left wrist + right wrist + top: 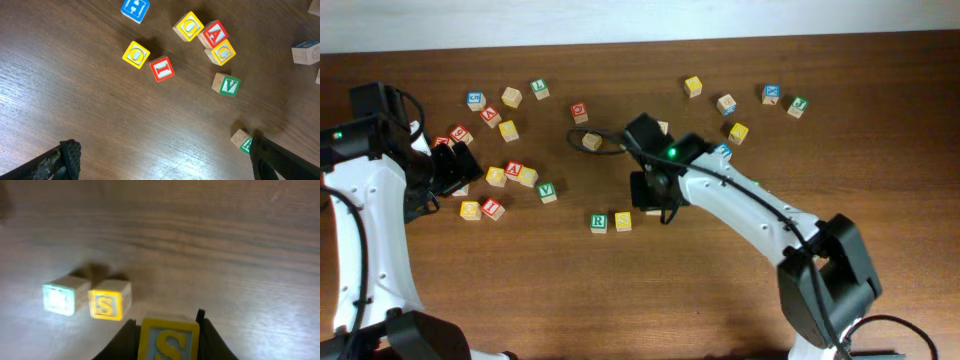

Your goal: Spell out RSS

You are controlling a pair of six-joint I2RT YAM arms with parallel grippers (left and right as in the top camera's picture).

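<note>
A green R cube and a yellow S cube sit side by side on the table, R on the left; both also show in the right wrist view, R and S. My right gripper is shut on a second yellow S cube, held just right of that pair; in the overhead view the gripper hides it. My left gripper is open and empty above the loose cubes at the left. The R cube's edge shows beside its right finger.
Loose letter cubes lie at the left: a green V, red I, yellow O, red A. More cubes lie scattered along the back. A loop of cable shows behind the right arm.
</note>
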